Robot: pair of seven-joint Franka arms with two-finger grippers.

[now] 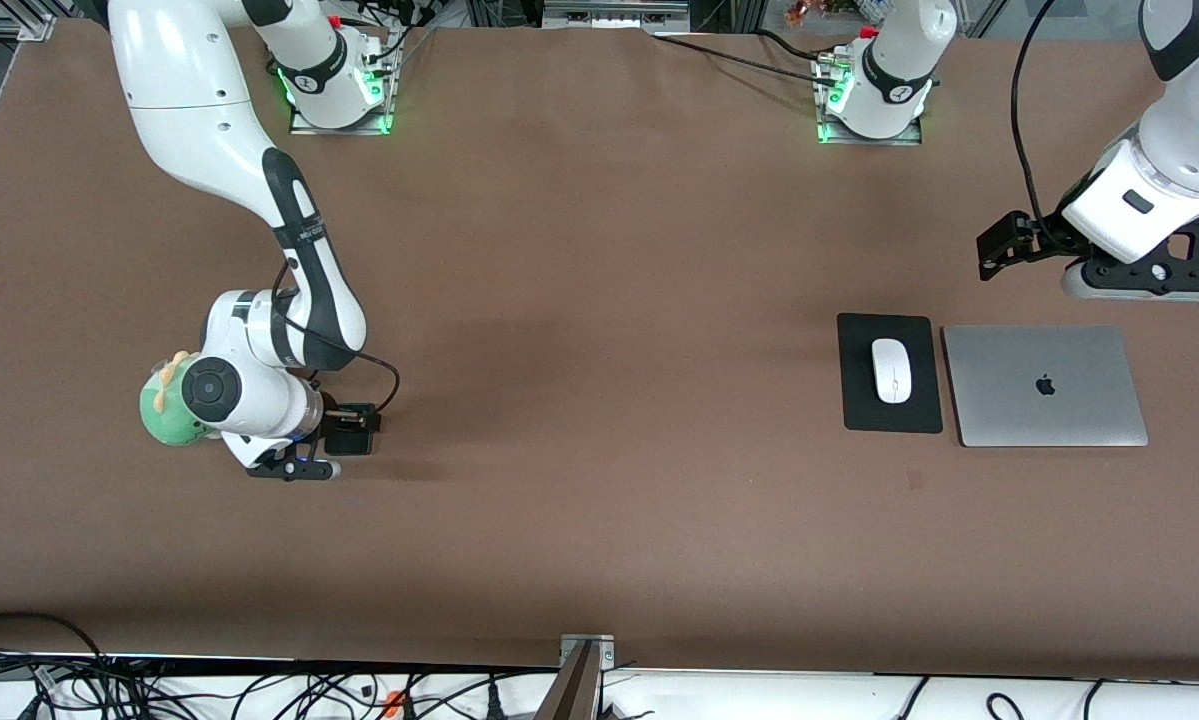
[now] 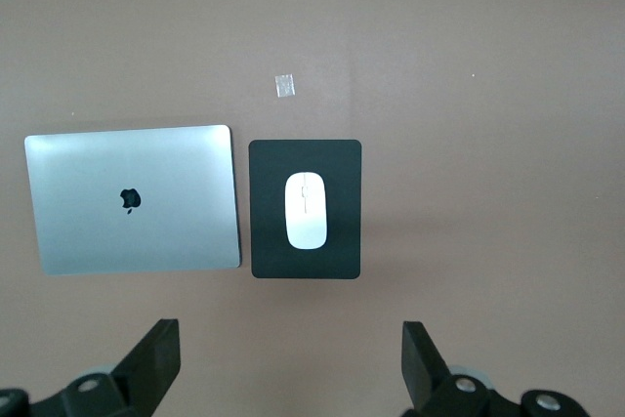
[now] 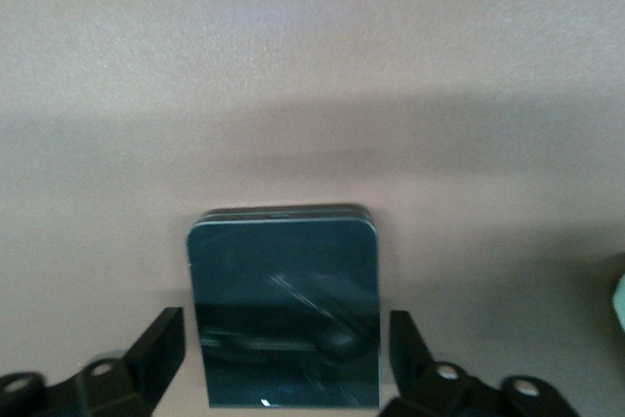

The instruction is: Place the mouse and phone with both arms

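A broad brown counter [image 1: 599, 330] runs between the two arm bases, with cables trailing along its near edge. Toward the left arm's end, the mouse [image 1: 891, 370] rests in the middle of a black pad [image 1: 889, 415], and a closed silver laptop [image 1: 1045, 385] lies just beside the pad. The left gripper [image 2: 291, 363] hangs in the air above the counter close to the pad and laptop, fingers spread wide and holding nothing; from its wrist camera the mouse sits ahead of and well below it. Toward the right arm's end, the right gripper [image 3: 285, 363] is low over the phone [image 3: 285, 305], its fingers [image 3: 156, 349] parted and standing on either side of the phone's long edges, with a gap still showing on each side, as the grip has just been let go. A green plush toy [image 1: 164, 400] sits just beside the right arm's wrist. By my reading the mouse is already settled and the phone has just been set down and released too. The risk lies there: the phone is thin, flat and glossy, so fingers closing too high may slip over its edges or skid it across the counter, and closing off-centre could twist it. The wrist is also crowding the toy, which a sideways move might nudge. The left arm, if it descends, could knock the mouse off the pad.
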